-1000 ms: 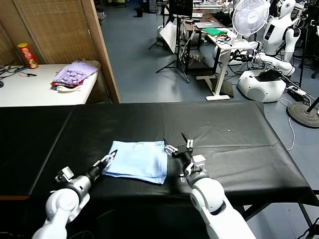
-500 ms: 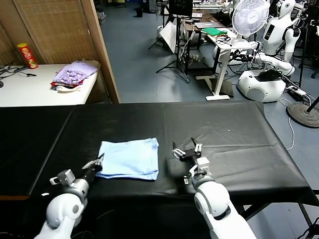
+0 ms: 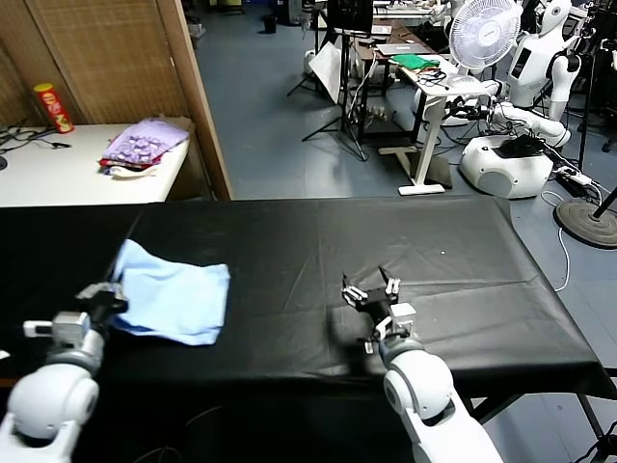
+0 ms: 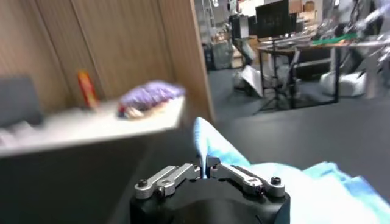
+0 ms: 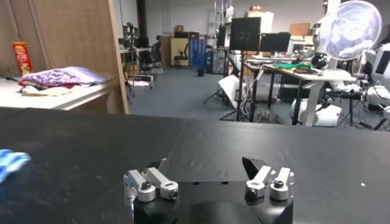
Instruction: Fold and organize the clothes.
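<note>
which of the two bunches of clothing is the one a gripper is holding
The folded light-blue T-shirt on the black table, pinched at its edge by the shut left gripper. The purple clothes pile sits untouched on the white side table.

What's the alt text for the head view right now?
The left gripper, at the table's left side, is shut on the edge of a folded light-blue T-shirt lying on the black table. The right gripper hovers open over bare cloth, right of centre. A purple clothes pile sits on a white table behind.

One T-shirt (image 3: 172,301), two pincers (image 3: 108,292) (image 3: 370,291)
</note>
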{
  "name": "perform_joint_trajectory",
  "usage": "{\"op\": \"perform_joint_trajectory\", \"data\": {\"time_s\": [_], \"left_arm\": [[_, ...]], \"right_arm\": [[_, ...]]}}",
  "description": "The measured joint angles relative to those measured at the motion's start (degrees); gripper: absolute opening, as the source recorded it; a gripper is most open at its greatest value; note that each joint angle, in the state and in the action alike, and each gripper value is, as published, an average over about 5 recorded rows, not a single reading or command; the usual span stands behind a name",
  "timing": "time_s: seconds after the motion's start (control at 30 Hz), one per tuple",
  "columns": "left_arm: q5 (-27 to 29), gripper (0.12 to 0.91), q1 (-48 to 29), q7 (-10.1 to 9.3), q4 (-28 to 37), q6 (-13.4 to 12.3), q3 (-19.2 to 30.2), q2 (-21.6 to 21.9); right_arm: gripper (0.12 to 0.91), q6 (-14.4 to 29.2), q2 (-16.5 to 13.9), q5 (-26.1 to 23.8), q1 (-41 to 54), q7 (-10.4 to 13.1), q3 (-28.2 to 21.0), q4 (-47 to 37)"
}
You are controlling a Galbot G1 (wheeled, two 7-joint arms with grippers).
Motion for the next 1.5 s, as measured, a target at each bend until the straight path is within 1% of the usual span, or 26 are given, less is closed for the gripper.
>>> {"op": "perform_joint_trajectory", "data": {"time_s": [0.07,0.17,0.3,0.4,0.5,0.57,0.63,0.67,0.73,0.77,0.8,0.9,0.97,1.0,1.07,1.1,1.2,1.27,1.3,1.4,1.43,1.5], "left_arm": [[0.1,0.155,0.4,-0.52,-2.2,1.0,-0.2,0.6],[-1.6,0.155,0.2,-1.39,-5.7,2.2,1.3,0.4],[-3.1,0.155,-1.3,-1.12,-7.8,2.8,7.1,-1.9],[-3.8,0.155,-3.1,-1.13,-7.2,2.8,13.3,-4.9],[-3.3,0.155,-5.3,-1.17,-5.0,2.2,19.3,-9.0],[-2.5,0.155,-6.7,-0.63,-3.1,1.7,22.6,-11.8],[-1.1,0.168,-7.8,0.55,-1.1,0.6,25.4,-14.6],[-0.4,0.191,-8.1,1.24,-0.1,-0.1,26.6,-15.9],[0.7,0.271,-8.6,2.7,1.4,-2.1,28.8,-18.0],[1.0,0.321,-8.7,3.49,2.0,-3.2,29.6,-18.8],[1.0,0.388,-8.7,4.49,2.5,-4.4,30.4,-19.4],[0.7,0.539,-8.5,8.03,2.9,-8.3,32.2,-20.7],[0.2,0.637,-8.1,9.53,2.6,-10.8,32.7,-21.2],[-0.3,0.684,-7.9,9.81,2.4,-11.8,32.8,-21.3],[-1.3,0.757,-7.4,9.66,1.7,-13.2,32.5,-21.3],[-1.7,0.777,-7.1,9.46,1.3,-13.7,32.3,-21.1],[-2.1,0.795,-6.3,8.69,0.0,-14.5,31.0,-20.2],[-2.1,0.797,-5.5,8.15,-0.7,-15.0,29.9,-19.5],[-2.1,0.798,-5.1,7.84,-1.0,-15.3,29.4,-19.1],[-2.3,0.798,-3.8,7.11,-1.7,-16.3,27.8,-18.2],[-2.4,0.798,-3.4,6.95,-1.9,-16.5,27.3,-17.9],[-2.7,0.798,-2.7,6.76,-2.4,-16.7,26.3,-17.5]], "right_arm": [[0.798,0.0,0.0,0.0,-0.1,0.0,0.1,0.1],[0.798,0.0,-0.1,-0.1,-0.7,-0.2,0.4,0.3],[0.798,0.0,-0.3,-0.2,-1.6,-0.5,1.2,0.7],[0.798,0.1,-0.7,-0.4,-2.4,-1.1,1.9,1.0],[0.798,0.1,-1.2,-0.2,-3.2,-2.3,2.3,1.2],[0.798,0.2,-1.6,0.3,-3.6,-3.2,2.3,1.4],[0.798,0.2,-2.1,1.3,-3.9,-4.2,2.0,1.6],[0.798,0.1,-2.3,2.1,-4.0,-4.8,1.8,1.7],[0.798,-0.3,-2.8,4.0,-3.9,-6.2,1.3,1.8],[0.798,-0.7,-3.1,5.0,-3.8,-6.9,1.0,1.8],[0.798,-1.1,-3.2,6.0,-3.6,-7.4,0.6,1.7],[0.798,-2.8,-3.3,9.3,-2.7,-7.8,-0.6,1.1],[0.798,-3.9,-3.0,11.5,-1.8,-7.6,-1.7,0.4],[0.798,-4.3,-2.7,12.5,-1.2,-7.4,-2.3,-0.1],[0.798,-5.0,-2.1,14.3,0.1,-6.7,-3.6,-1.2],[0.798,-5.3,-1.8,15.2,0.8,-6.1,-4.3,-1.8],[0.798,-5.9,-0.5,17.7,2.8,-4.2,-6.2,-4.0],[0.782,-5.8,0.3,18.9,4.0,-3.1,-7.2,-5.5],[0.759,-5.7,0.6,19.4,4.4,-2.7,-7.6,-6.2],[0.632,-5.3,1.6,20.7,5.6,-2.1,-8.5,-8.3],[0.567,-5.2,1.9,21.0,6.0,-2.1,-8.7,-9.1],[0.466,-4.9,2.4,21.3,6.6,-2.2,-9.2,-10.5]]}}
